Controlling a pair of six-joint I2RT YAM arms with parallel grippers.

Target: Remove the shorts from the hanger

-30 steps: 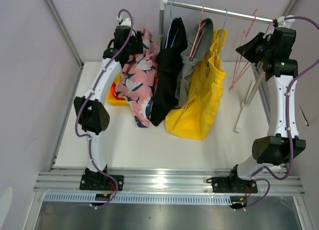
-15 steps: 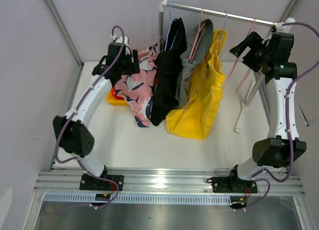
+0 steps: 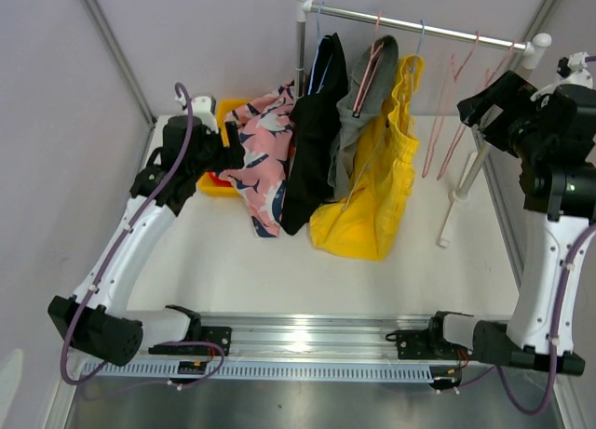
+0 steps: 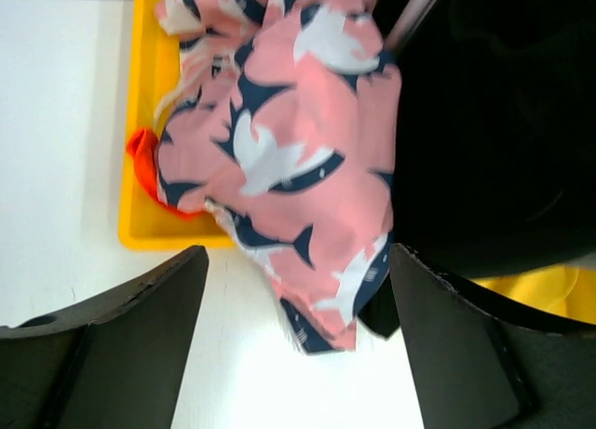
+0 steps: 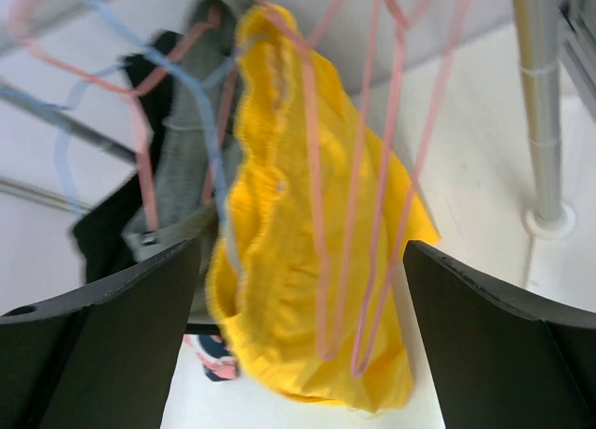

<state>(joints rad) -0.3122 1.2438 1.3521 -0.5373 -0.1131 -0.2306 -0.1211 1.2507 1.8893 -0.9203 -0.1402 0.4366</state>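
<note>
The pink patterned shorts (image 3: 261, 159) lie over the yellow bin (image 3: 222, 187) and spill onto the table. Orange-red shorts (image 4: 144, 164) show in the bin. Black shorts (image 3: 312, 131), grey shorts (image 3: 361, 99) and large yellow shorts (image 3: 372, 187) hang from hangers on the rail (image 3: 419, 24). My left gripper (image 3: 223, 154) is open just left of the pink shorts (image 4: 298, 150), holding nothing (image 4: 298, 257). My right gripper (image 3: 480, 99) is open and empty, right of two bare pink hangers (image 3: 447, 113), facing them (image 5: 386, 168) and the yellow shorts (image 5: 279, 261).
The rack's right post (image 3: 475, 168) leans down to a foot (image 3: 447, 234) on the table, close to my right arm. Its left post (image 3: 301, 38) stands behind the black shorts. Walls close the table at the back and left.
My left arm drew back down and left, away from the pink shorts. My right gripper opened, let go of a pink hanger and pulled away to the right.
</note>
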